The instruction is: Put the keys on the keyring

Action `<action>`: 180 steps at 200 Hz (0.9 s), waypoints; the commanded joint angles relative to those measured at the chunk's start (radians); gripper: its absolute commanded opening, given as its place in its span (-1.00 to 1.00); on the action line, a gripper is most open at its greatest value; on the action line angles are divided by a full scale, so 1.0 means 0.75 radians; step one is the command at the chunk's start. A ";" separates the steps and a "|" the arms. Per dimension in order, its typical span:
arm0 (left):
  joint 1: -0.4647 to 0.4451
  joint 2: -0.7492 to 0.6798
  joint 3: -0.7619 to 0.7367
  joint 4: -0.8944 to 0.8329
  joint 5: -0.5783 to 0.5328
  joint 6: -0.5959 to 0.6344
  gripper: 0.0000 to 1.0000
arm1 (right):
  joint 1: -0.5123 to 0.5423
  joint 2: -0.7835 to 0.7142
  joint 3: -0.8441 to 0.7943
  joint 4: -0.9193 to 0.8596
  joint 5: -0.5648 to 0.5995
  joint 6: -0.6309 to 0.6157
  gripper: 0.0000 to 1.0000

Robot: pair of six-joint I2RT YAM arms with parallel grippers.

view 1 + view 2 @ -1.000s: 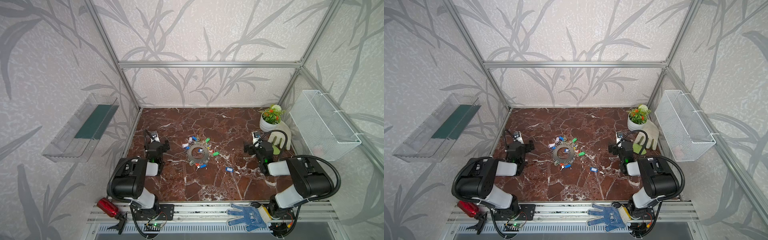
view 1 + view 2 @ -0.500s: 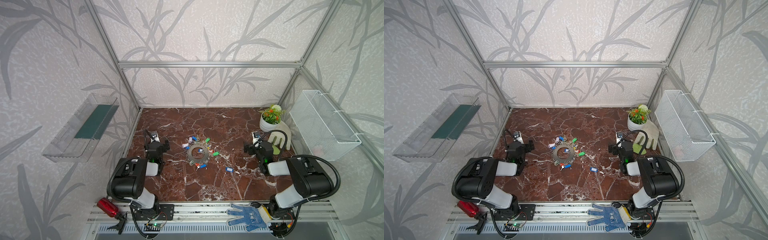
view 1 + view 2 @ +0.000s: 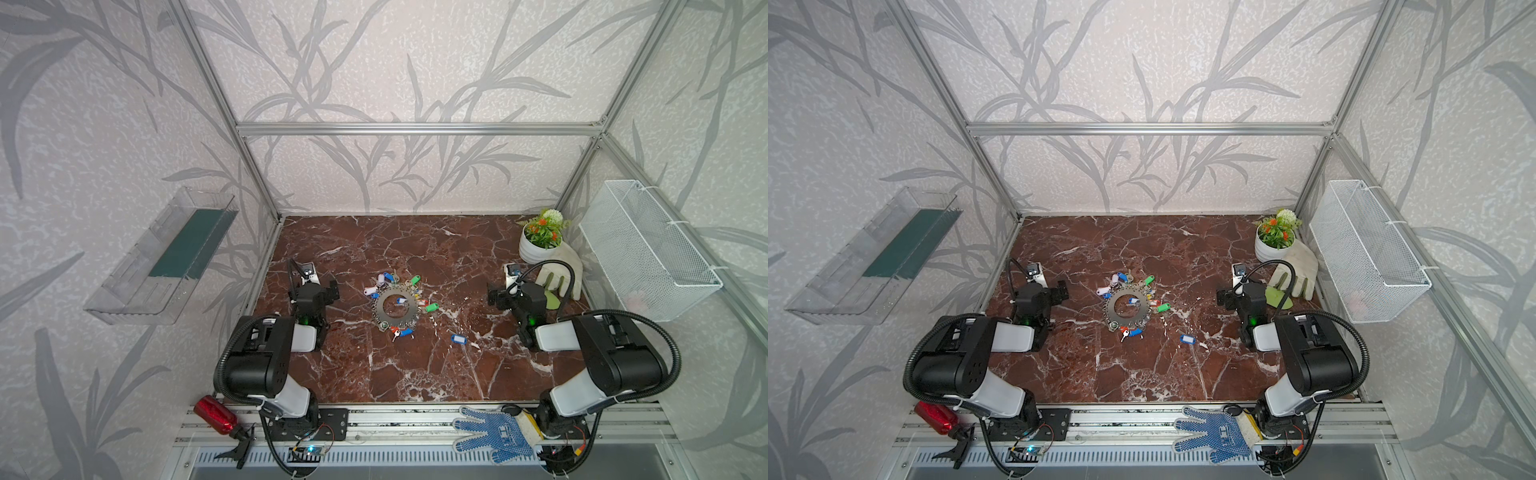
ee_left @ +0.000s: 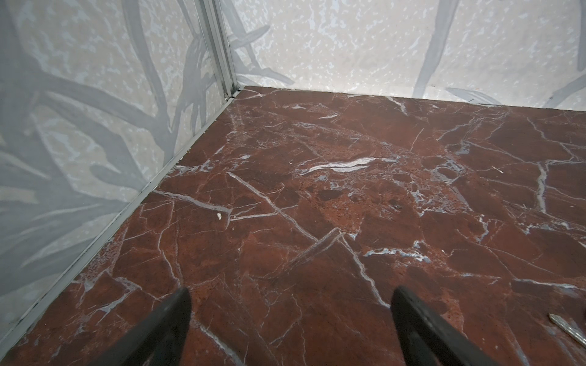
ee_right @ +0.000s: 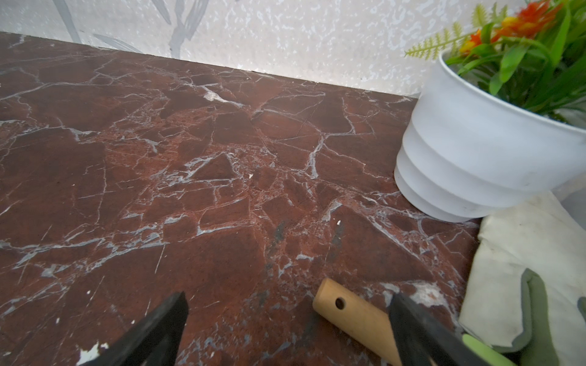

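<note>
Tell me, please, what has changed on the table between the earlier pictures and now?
Nothing visibly changed. The left tool and the right tool stay open and empty, away from the keyring; the loose blue key lies where it was.

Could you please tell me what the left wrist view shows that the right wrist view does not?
Left wrist only: the enclosure's corner post. Right wrist only: a white plant pot, a pale glove and a wooden handle. Both: the marble floor, the patterned wall, and an open gripper, namely the left gripper and the right gripper.
</note>
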 commanded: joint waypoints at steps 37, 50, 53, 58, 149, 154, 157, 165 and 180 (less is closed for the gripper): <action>0.012 0.013 0.029 0.027 -0.016 0.015 0.98 | -0.005 0.007 0.029 0.063 0.018 -0.013 0.98; 0.012 0.016 0.030 0.030 -0.015 0.016 0.98 | -0.005 0.006 0.028 0.063 0.018 -0.012 0.98; 0.012 0.015 0.029 0.029 -0.014 0.015 0.98 | -0.005 0.008 0.028 0.064 0.018 -0.012 0.98; 0.013 0.012 0.030 0.027 -0.014 0.015 0.98 | -0.006 0.008 0.028 0.063 0.018 -0.012 0.98; -0.116 -0.151 -0.035 0.063 -0.301 0.109 0.98 | 0.152 -0.327 0.109 -0.303 0.316 -0.099 0.98; -0.163 -0.192 -0.014 0.008 -0.416 0.130 0.98 | 0.164 -0.381 0.130 -0.363 0.325 -0.075 0.98; -0.179 -0.218 0.006 -0.048 -0.453 0.137 0.98 | 0.168 -0.412 0.141 -0.382 0.332 -0.050 0.98; -0.193 -0.291 0.060 -0.177 -0.456 0.153 0.98 | 0.171 -0.494 0.154 -0.423 0.370 0.066 0.98; -0.205 -0.432 0.142 -0.399 -0.442 0.000 0.98 | 0.167 -0.660 0.159 -0.537 0.481 0.355 0.98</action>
